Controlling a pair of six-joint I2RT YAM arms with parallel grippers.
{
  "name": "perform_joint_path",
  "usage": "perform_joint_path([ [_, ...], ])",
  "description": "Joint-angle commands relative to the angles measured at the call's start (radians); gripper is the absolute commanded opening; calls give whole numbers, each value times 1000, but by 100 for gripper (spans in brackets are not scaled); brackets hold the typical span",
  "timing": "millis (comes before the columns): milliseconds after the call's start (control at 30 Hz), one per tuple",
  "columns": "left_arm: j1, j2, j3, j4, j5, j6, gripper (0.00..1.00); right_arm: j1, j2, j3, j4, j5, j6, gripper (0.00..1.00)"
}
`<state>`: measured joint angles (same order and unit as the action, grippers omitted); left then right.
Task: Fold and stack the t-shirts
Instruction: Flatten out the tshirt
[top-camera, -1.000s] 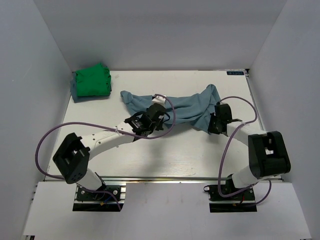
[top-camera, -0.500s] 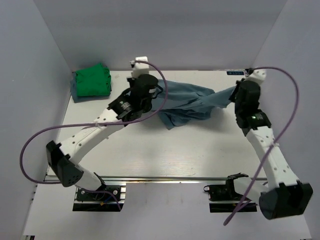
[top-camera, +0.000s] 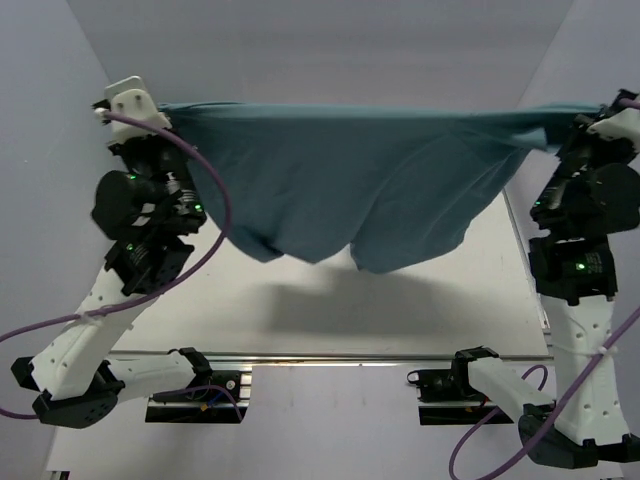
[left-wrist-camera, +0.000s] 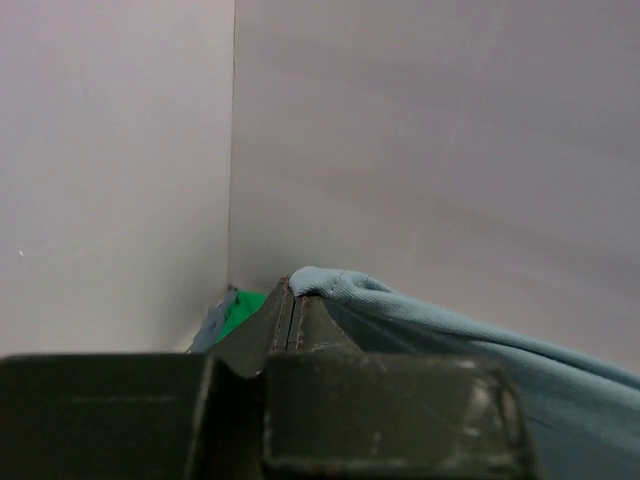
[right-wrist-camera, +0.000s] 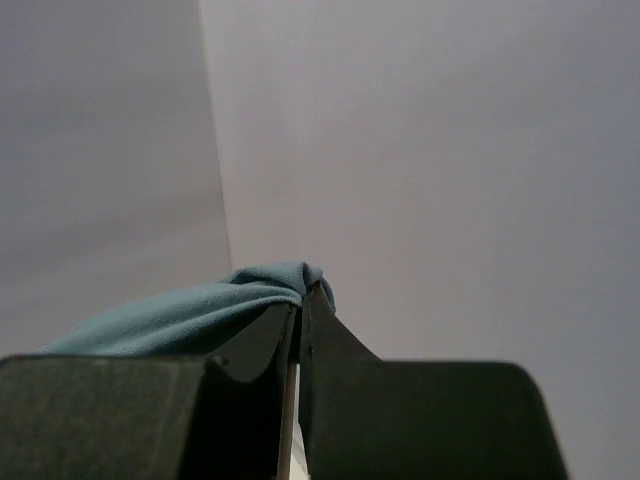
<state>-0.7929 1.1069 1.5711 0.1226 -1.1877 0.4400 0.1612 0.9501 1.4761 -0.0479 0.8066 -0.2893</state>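
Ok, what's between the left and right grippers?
The blue-grey t-shirt, spread from the left gripper to the right gripper, sagging mid-span; the top external view shows it.

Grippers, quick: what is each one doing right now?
Left gripper: closed, holding one end of the blue-grey t-shirt.
Right gripper: closed, holding its other end.

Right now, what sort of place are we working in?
Probably a lab test cell, not a home: plain white walls box in a white table, and the left arm and right arm are mounted along a metal rail at its near edge, holding up a blue shirt.
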Motion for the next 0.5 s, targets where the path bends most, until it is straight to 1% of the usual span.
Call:
perform_joint_path([
  [0,27,-42,46,44,-75,143,0,-25,-10,134,151,149,-229,0],
  [33,27,-23,58,45,-75,143,0,-28,-7,153,146,138,-261,0],
  [67,27,-12,84,29,-75,155,0,-26,-4,212,125,132,-264,0],
  [133,8,1,136,-24,-84,155,0,-22,2,256,91,88,-264,0],
  [167,7,11,150,-38,-84,155,0,-20,3,315,51,72,-264,0],
  [200,7,11,159,-50,-75,145,0,-20,3,338,13,27,-243,0],
  [233,7,-5,168,-51,-47,144,0,-20,1,398,-63,-28,-229,0],
  [267,7,-18,168,-72,-37,123,0,-22,-7,409,-78,-82,-215,0],
  [333,7,-50,191,-121,-18,88,0,-23,-43,418,-93,-122,-189,0],
  [367,7,-59,202,-141,9,77,0,-22,-69,426,-99,-189,-180,0],
  [400,7,-68,202,-168,29,60,0,-22,-77,429,-101,-204,-165,0],
  [433,7,-80,226,-248,93,14,0,-20,-95,449,-118,-248,-150,0],
  [467,7,-81,246,-311,118,-6,0,-23,-106,460,-125,-263,-145,0],
])
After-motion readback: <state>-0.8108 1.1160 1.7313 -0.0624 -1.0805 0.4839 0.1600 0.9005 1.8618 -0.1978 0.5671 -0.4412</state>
